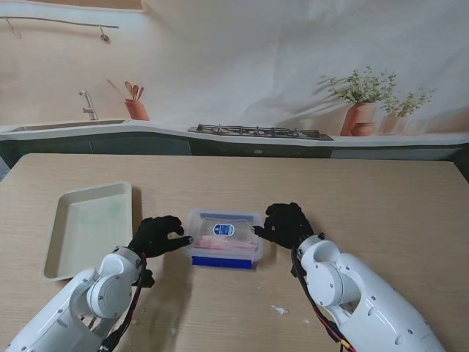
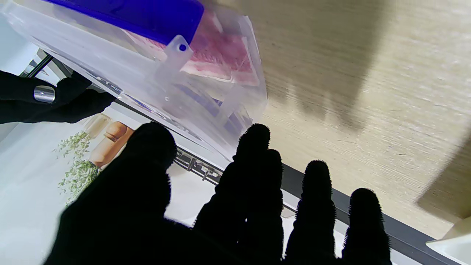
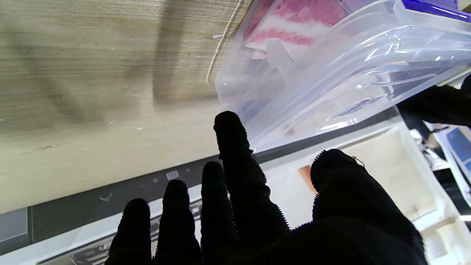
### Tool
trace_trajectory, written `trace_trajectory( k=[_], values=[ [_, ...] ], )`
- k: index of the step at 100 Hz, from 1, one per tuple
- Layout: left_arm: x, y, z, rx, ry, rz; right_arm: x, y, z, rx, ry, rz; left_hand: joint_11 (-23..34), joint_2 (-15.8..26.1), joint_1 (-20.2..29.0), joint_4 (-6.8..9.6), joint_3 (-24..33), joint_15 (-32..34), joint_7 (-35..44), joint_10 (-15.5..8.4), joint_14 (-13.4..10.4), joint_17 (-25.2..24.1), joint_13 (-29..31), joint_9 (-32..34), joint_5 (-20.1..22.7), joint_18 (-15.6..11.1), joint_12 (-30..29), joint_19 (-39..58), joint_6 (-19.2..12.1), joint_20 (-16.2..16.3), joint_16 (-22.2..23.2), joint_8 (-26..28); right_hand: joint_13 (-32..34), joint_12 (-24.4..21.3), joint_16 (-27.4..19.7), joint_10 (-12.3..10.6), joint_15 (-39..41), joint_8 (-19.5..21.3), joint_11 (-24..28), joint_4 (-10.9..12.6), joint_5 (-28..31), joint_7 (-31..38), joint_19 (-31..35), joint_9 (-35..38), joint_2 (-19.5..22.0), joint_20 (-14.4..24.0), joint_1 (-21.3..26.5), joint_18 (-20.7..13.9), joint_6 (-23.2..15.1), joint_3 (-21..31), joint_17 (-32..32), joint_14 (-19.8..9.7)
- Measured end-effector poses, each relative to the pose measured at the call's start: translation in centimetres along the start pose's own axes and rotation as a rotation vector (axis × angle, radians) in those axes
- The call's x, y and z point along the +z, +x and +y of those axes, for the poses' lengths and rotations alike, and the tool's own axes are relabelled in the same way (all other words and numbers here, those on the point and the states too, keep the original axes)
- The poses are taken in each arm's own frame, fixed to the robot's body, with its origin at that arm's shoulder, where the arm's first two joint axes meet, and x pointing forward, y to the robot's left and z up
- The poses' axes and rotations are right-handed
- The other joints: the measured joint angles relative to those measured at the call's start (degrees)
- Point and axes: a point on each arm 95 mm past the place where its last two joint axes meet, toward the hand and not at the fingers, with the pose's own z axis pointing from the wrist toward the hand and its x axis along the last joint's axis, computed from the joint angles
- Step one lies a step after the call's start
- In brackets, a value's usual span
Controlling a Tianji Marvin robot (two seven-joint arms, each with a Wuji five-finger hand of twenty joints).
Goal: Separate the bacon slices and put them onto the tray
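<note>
On the surface (image 1: pixel 352 198) before us sits the lidded clear box (image 1: pixel 225 236) of bacon (image 3: pixel 294 22), tray (image 1: pixel 69 253) empty at left. Left hand (image 1: pixel 156 235) and right hand (image 1: pixel 288 224) flank the box, fingers spread, holding nothing. Step: opening. Next we judge the lid clips need releasing.
</note>
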Motion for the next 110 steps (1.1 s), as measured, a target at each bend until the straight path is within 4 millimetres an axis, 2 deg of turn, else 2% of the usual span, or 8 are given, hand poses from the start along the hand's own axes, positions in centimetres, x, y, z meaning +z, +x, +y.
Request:
trace_trajectory(
  k=[72, 110],
  values=[
    [-0.03, 0.38, -0.04, -0.075, 0.019, 0.015, -0.06, 0.65, 0.46, 0.192, 0.006, -0.027, 0.00, 0.00, 0.07, 0.00, 0.00, -0.01, -0.14, 0.00, 0.00, 0.00, 0.03, 0.00, 0.09, 0.00, -0.58, -1.11, 3.53, 1.74, -0.02, 0.00, 0.00, 0.00, 0.00, 0.01, 0.00, -0.05, 0.00, 0.00, 1.02, 0.29, 0.00, 0.00, 0.67, 0.01, 2.60, 0.00, 7.11, -0.67, 0.00, 0.03],
    [-0.49, 0.90, -0.46, -0.082, 0.038, 0.038, -0.20, 0.78, 0.71, 0.214, -0.014, -0.039, 0.00, 0.00, 0.07, 0.00, 0.00, -0.02, -0.35, 0.00, 0.04, 0.00, 0.04, 0.00, 0.15, 0.02, -0.58, -1.23, 4.82, 1.87, -0.03, 0.00, 0.00, 0.00, 0.00, 0.14, 0.00, -0.05, 0.00, 0.00, 1.36, 0.30, 0.00, 0.00, 0.67, 0.02, 2.65, 0.00, 7.44, -0.67, 0.00, 0.03]
  ],
)
